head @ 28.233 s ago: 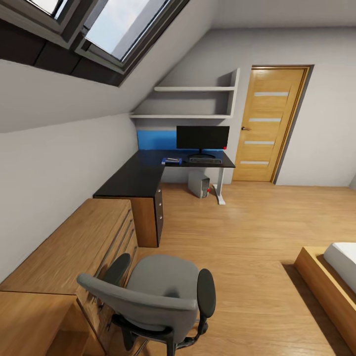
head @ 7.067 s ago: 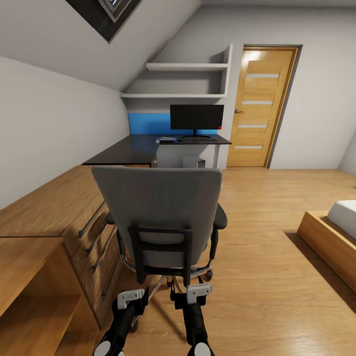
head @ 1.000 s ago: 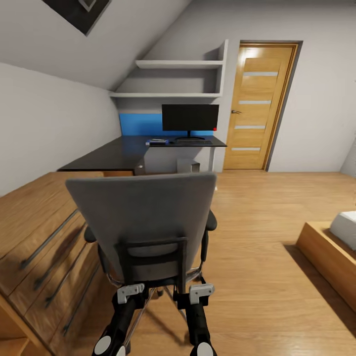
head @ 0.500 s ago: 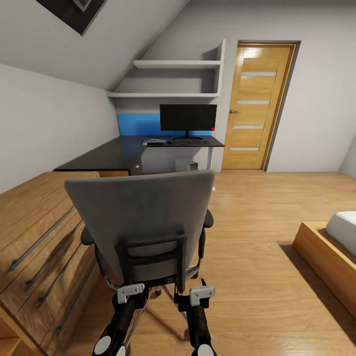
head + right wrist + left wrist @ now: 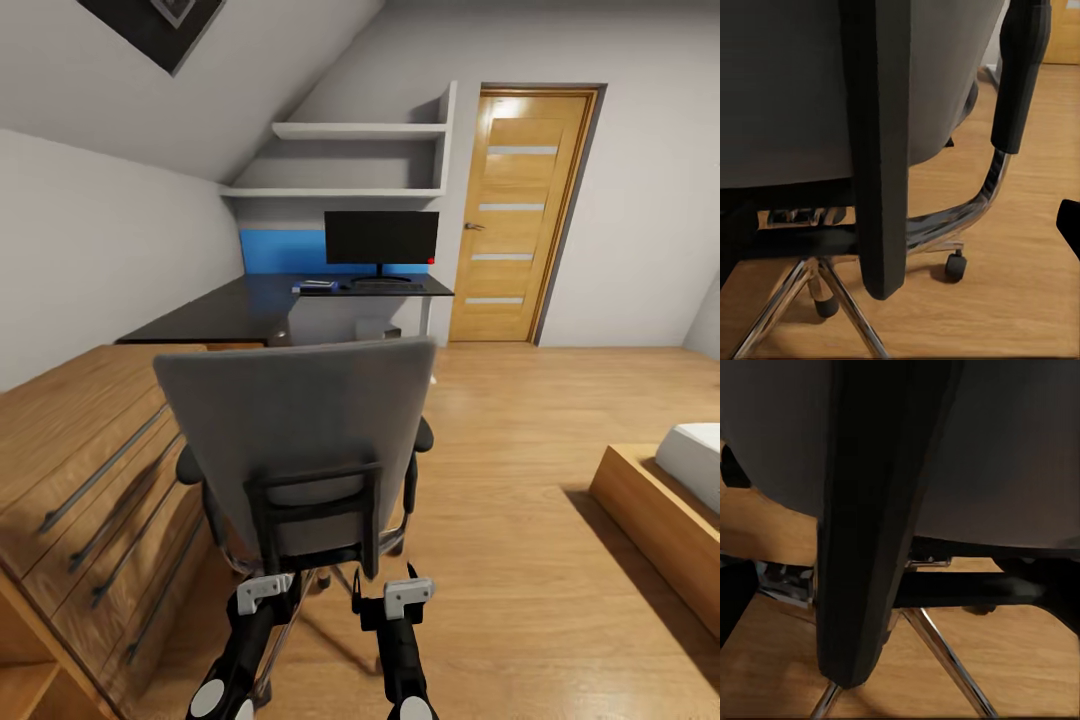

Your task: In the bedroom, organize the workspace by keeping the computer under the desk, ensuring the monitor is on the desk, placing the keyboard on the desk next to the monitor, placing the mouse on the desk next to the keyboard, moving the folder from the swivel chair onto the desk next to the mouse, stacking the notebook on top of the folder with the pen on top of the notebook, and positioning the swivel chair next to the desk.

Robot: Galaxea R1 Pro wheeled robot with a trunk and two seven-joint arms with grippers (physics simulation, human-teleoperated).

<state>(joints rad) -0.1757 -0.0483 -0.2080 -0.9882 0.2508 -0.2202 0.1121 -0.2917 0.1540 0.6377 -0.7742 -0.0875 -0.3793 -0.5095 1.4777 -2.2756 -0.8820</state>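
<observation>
The swivel chair (image 5: 300,430) stands right in front of me with its grey back toward me, on the wood floor of the bedroom. My left gripper (image 5: 265,596) and right gripper (image 5: 405,597) sit low behind it, at the foot of its black back frame (image 5: 315,500). Each wrist view has one upright of that frame close up, the left bar (image 5: 870,547) and the right bar (image 5: 881,150), with the fingers spread wide to either side. Far ahead, the black desk (image 5: 240,308) carries the monitor (image 5: 381,237), the keyboard (image 5: 382,285) and a blue folder (image 5: 316,287). The computer (image 5: 378,329) peeks out under the desk.
Low oak drawers (image 5: 90,470) run along the left, close to the chair. An oak door (image 5: 515,215) is at the far wall and a bed platform (image 5: 655,510) at the right. Open wood floor (image 5: 520,420) lies between chair and desk. The chrome chair base (image 5: 832,300) is near my grippers.
Over the last second the view has hardly swung. The chair back now sits slightly further right in the picture. Both grippers keep their place behind it.
</observation>
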